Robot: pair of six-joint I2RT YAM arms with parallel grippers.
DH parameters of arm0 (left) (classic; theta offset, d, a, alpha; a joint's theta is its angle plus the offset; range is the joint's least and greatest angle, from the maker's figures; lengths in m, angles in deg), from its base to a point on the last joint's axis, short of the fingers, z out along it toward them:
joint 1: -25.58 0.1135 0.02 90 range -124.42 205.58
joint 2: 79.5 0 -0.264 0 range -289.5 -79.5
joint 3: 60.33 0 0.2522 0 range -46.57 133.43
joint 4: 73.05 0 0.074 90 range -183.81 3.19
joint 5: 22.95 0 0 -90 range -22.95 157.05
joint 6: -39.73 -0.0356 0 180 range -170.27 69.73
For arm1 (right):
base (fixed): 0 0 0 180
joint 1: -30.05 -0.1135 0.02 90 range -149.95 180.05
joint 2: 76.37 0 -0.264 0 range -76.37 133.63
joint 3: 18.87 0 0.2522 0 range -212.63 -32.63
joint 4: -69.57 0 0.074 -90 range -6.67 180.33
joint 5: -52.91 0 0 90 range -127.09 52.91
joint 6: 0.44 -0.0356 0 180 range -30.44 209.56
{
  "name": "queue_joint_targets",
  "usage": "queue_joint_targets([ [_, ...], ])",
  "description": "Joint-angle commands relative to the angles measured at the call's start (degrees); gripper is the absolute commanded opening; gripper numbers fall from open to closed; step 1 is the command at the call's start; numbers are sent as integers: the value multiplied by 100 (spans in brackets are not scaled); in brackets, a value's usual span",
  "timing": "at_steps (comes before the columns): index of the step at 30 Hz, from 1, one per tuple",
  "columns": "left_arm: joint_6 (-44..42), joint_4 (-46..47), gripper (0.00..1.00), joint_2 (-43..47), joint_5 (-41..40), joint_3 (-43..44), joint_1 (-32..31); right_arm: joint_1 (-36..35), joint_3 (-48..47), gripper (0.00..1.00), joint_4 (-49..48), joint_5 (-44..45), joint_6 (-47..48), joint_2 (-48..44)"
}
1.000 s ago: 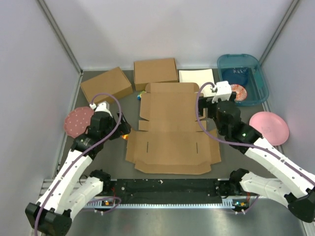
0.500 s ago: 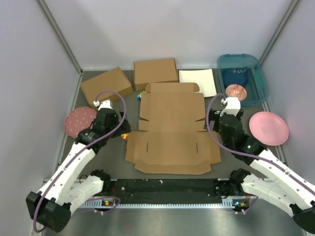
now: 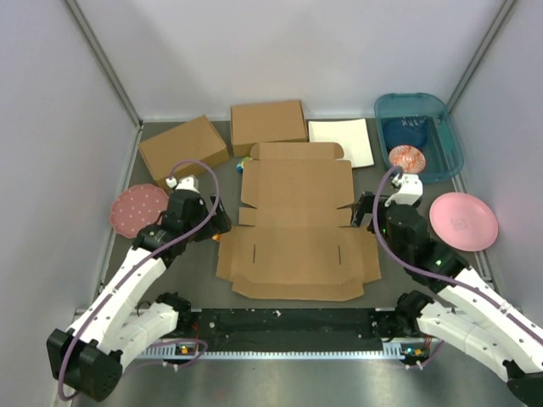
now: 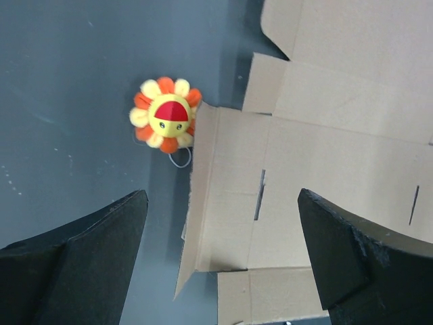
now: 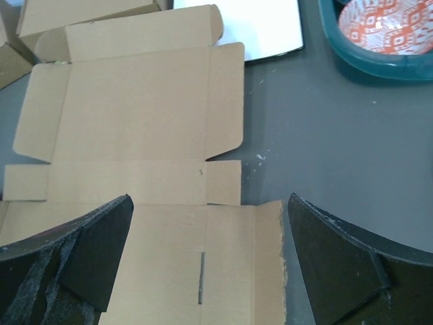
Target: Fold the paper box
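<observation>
**Both pincers spread wide over the edges of the flat paper box**

The left pincer [image 4: 220, 200] has its jaws wide apart and holds nothing. It hangs over the left edge of the near panel: one finger is over bare table, the other over cardboard. The right pincer [image 5: 210, 200] is likewise spread and empty, set over the right edge of the same panel, with its right finger above the table [image 5: 325, 135].

The paper box [image 3: 297, 229] is an unfolded die-cut sheet. It lies flat in the middle of the table between the two arms, with its widest panel nearest the arm bases. That panel has short slots cut in it near both ends, and the narrower panels and flaps run toward the far side.

A flower toy [image 4: 166, 115], yellow and orange with a red-topped face, lies on the table just left of the sheet, its petals at the corner of a left flap.

Two ready-made cardboard boxes stand at the far side:
- one at the far left [image 3: 182, 146]
- one just beyond the sheet's far flap [image 3: 268, 125]

A white sheet [image 3: 339, 140] lies to the right of the second box. Farther right is a teal bin [image 3: 445, 161], with a patterned bowl [image 3: 406, 158] at its near left corner. A pink plate [image 3: 463, 220] sits at the right, near the right arm. A dotted pink plate [image 3: 140, 209] sits at the left, beside the left arm.
</observation>
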Motion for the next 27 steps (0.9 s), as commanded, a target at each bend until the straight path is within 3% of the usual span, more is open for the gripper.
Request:
queue_joint_targets([
  [1,-75,252,98,130,597,-271,11,-20,-170,99,196,-557,-113,78],
  [7,83,366,97,376,641,-878,11,-20,75,99,224,-944,-262,157],
  [20,619,375,96,210,114,-940,11,-20,295,99,206,-1278,-438,228],
  [27,1033,85,99,-63,-765,-879,12,-20,277,99,277,-1032,-508,298],
])
